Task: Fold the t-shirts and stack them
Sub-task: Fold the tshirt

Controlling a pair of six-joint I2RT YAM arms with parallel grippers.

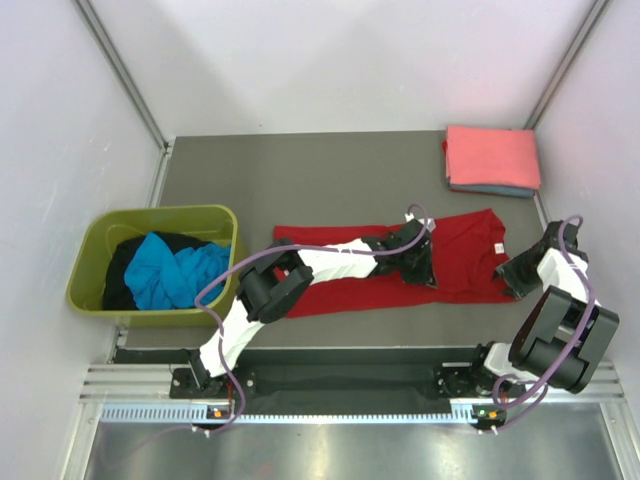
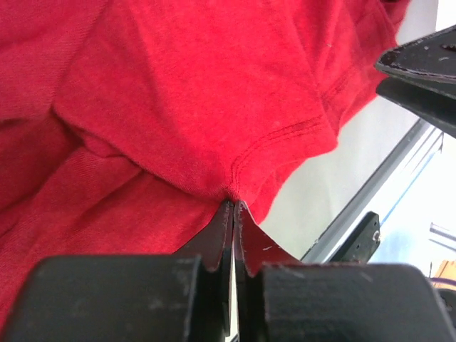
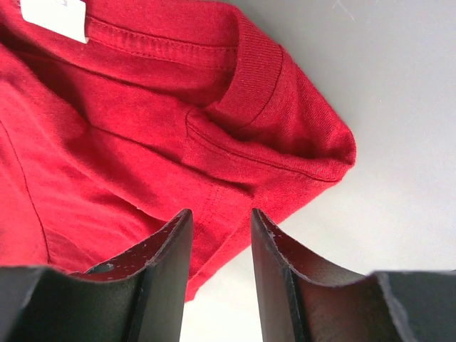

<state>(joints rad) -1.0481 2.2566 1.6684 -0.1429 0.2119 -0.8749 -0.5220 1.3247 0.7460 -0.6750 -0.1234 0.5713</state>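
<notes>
At the left, an olive tub (image 1: 160, 213) holds a crumpled turquoise t-shirt (image 1: 170, 272) over a black t-shirt (image 1: 118, 268) that is mostly buried. The bright red t-shirt (image 1: 465, 262) lies spread along the tabletop (image 1: 330, 170), its middle hidden by the left arm (image 1: 330, 262). The left gripper (image 2: 233, 206) is pinched closed on a fold of its cloth. The right gripper (image 3: 221, 224) stands parted over the collar edge. Far right, a folded salmon-pink t-shirt (image 1: 492, 157) covers a blue t-shirt (image 1: 500, 190), of which only the edge shows.
</notes>
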